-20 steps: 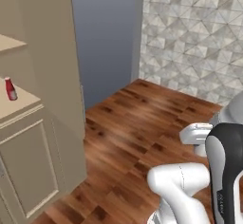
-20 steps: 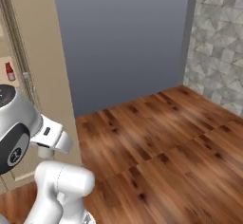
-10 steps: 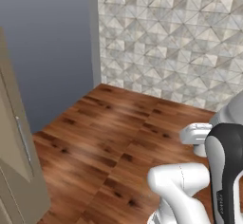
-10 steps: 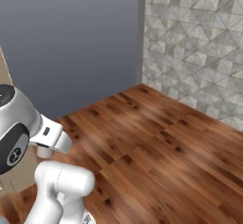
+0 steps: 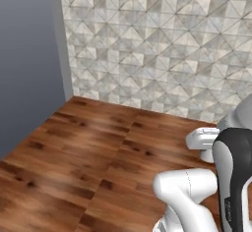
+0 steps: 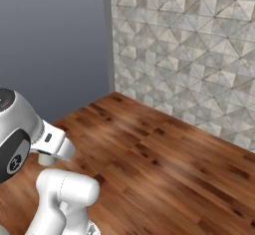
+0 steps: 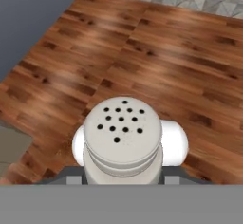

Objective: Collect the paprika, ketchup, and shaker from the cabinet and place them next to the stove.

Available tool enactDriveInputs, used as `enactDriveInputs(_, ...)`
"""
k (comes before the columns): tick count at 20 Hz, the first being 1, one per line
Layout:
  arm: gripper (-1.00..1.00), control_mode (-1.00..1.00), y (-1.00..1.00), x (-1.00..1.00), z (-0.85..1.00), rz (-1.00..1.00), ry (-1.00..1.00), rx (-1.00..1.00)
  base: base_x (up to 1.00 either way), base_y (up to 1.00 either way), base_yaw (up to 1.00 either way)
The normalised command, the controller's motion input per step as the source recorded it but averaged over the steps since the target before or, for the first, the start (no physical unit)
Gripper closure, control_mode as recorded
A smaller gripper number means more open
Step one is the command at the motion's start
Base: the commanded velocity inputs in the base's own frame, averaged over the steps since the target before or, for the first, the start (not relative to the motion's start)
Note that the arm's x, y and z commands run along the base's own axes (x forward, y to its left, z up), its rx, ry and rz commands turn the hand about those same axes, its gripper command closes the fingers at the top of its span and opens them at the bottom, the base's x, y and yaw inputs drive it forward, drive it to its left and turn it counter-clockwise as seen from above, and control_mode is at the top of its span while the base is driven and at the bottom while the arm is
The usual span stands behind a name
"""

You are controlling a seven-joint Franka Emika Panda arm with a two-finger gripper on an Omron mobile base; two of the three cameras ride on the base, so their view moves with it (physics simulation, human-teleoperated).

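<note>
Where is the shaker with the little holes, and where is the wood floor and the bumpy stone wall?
shaker point(image 7: 123, 129): hand view, on its holed round top.
wood floor point(image 5: 93, 147): left base view, on a bare plank.
stone wall point(image 6: 199, 55): right base view, on its patterned face.
</note>
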Motion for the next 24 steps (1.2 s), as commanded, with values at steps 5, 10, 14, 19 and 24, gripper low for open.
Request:
enactDriveInputs(5,1.00,1.00,0.00,0.00,0.00,0.00,0.00,0.00,0.52,-0.66,-0.29)
enactDriveInputs(10,1.00,1.00,0.00,0.00,0.00,0.00,0.00,0.00,0.44,-0.74,-0.29)
enactDriveInputs(14,1.00,1.00,0.00,0.00,0.00,0.00,0.00,0.00,0.41,-0.73,-0.29)
enactDriveInputs(19,1.00,1.00,0.00,0.00,0.00,0.00,0.00,0.00,0.45,-0.67,-0.28)
enactDriveInputs(24,1.00,1.00,0.00,0.00,0.00,0.00,0.00,0.00,0.46,-0.67,-0.28)
